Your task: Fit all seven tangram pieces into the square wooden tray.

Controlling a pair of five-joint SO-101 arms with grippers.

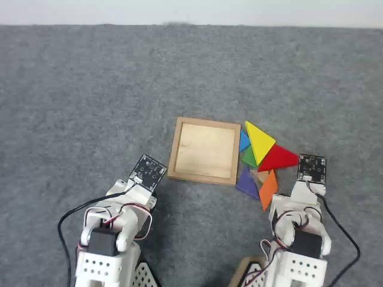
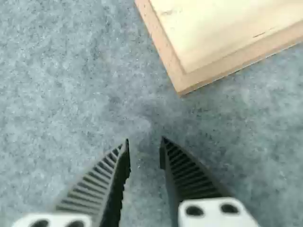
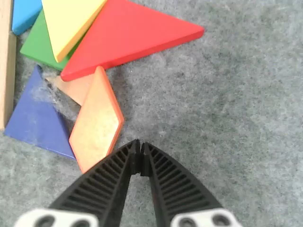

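The square wooden tray lies in the middle of the grey carpet, nothing inside it; its corner shows in the left wrist view. Heaped against its right side are the pieces: yellow triangle, red triangle, blue piece, green piece, purple-blue triangle, orange parallelogram and a pale tan piece. My left gripper rests near the tray's front-left corner, slightly open and empty. My right gripper is shut, empty, just beside the orange parallelogram.
Grey carpet covers the whole table, with wide free room to the left and behind the tray. Both arm bases stand at the front edge.
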